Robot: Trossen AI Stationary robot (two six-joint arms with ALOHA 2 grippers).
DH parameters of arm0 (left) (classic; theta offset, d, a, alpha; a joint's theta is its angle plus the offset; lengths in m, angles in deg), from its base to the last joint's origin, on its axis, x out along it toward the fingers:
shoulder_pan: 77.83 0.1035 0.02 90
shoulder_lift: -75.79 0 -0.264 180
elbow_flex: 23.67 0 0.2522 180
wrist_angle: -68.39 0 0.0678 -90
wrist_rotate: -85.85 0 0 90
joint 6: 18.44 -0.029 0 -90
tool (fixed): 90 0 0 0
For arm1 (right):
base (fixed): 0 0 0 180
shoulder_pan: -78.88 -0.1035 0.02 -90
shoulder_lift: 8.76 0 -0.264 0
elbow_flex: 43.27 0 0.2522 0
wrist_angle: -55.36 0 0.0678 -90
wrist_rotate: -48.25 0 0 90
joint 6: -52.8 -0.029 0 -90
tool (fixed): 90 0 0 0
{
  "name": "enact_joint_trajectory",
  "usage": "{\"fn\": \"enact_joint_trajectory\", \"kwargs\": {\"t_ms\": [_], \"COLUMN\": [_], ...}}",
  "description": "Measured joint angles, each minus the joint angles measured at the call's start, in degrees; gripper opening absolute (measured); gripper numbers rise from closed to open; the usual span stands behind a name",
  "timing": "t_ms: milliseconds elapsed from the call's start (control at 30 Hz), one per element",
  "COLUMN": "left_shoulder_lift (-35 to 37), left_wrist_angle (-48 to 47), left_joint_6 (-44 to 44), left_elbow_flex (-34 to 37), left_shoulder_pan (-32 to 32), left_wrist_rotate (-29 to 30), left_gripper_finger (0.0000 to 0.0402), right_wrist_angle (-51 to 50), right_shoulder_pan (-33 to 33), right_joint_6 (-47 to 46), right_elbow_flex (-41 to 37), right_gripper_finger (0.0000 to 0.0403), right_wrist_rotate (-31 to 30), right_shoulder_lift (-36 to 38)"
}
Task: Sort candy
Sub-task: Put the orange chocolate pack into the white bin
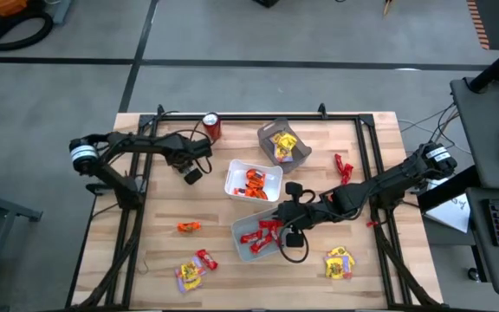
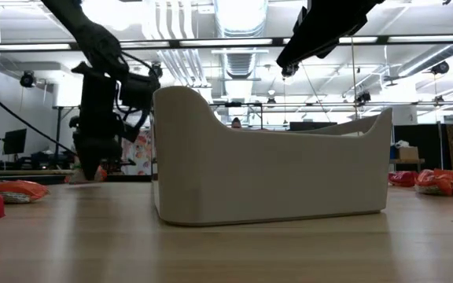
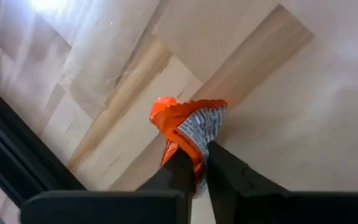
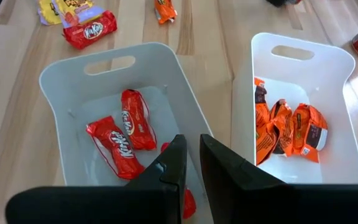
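My left gripper (image 1: 191,173) is at the table's left-centre, pointing steeply down, shut on an orange wrapped candy (image 3: 188,124) at the wooden top. My right gripper (image 4: 192,146) hangs over a white tray (image 4: 79,74) that holds red candy (image 4: 129,124). Its fingers stand shut with a thin slit, nothing between the tips. Beside that tray, a second white tray (image 4: 303,53) holds orange candy (image 4: 291,127). A grey tray (image 1: 297,156) at the far middle holds yellow candy (image 1: 282,143). Loose candy lies at the near left (image 1: 193,269), near right (image 1: 339,263) and right (image 1: 343,167). My left gripper pinches the orange candy between its two fingers at the wrapper's near end (image 3: 194,143), coming steeply from above. The crimped far end (image 3: 191,107) sticks out beyond the fingertips. Whether the candy is clear of the table does not show.
A red soda can (image 1: 211,126) stands at the far edge, left of the grey tray. One orange candy (image 1: 189,227) lies alone on the table's near left. A black frame (image 1: 145,199) runs along the table's left and right sides.
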Motion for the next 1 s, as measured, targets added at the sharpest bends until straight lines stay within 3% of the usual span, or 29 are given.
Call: {"fn": "enact_joint_trajectory", "kwargs": {"t_ms": [267, 433, 567, 733, 1000], "left_shoulder_lift": [10.2, 16.0, 18.5, 17.3, 8.0], "left_wrist_angle": [3.6, 14.9, 25.8, 39.6, 49.7], "left_joint_6": [1.6, -0.8, -5.5, -11.2, -10.1], "left_elbow_flex": [-1.3, -1.9, -1.9, -1.9, -1.6], "left_shoulder_pan": [-3.4, -8.8, -12.5, -16.3, -18.4], "left_wrist_rotate": [-3.1, -3.7, -8.2, -15.4, -15.6], "left_gripper_finger": [0.0021, 0.0004, 0.0005, 0.0006, 0.0006], "right_wrist_angle": [1.7, 3.5, 4.5, 4.7, 5.2], "right_shoulder_pan": [0.1, 0.6, 0.9, 0.9, 0.9], "right_joint_6": [-0.8, -0.7, -0.6, -0.9, -1.2], "right_elbow_flex": [-1.3, -2.3, -2.9, -3.1, -3.1], "right_gripper_finger": [0.0041, 0.0041, 0.0041, 0.0041, 0.0041], "right_wrist_rotate": [0.0, 0.0, -0.2, -0.7, -1.5], "right_shoulder_lift": [0.0, 0.0, 0.0, 0.0, 0.0]}}
